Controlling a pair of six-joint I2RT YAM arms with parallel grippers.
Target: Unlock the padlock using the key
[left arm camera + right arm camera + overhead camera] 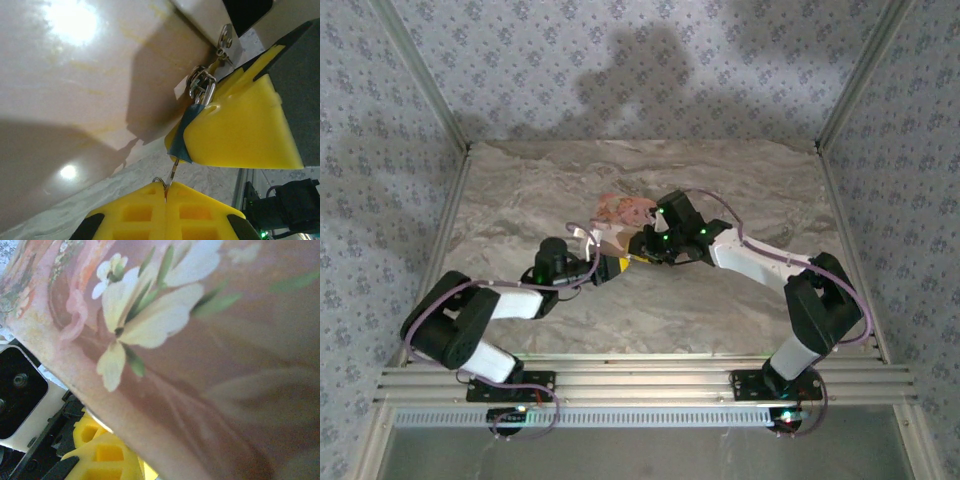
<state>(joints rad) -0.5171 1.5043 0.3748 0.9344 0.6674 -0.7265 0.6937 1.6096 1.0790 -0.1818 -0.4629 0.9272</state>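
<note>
Left wrist | left jaws pressed together on key (172, 174) | right jaws pinch padlock (183, 137) against box (100, 90) edge | bare table (740, 180) around

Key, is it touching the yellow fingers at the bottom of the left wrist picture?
Touching. Left wrist view: the left fingers pinch the key at their tips.

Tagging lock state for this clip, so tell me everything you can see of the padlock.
Seen from the left wrist, the padlock is small: a blue-looking body under a shiny silver metal shackle, which loops by the hasp on the box edge. It hangs tilted, body against the right tool's yellow finger. The thin key, pinched in the shut left tool, reaches its lower corner; whether it is inserted, or the shackle released, cannot be told.
</note>
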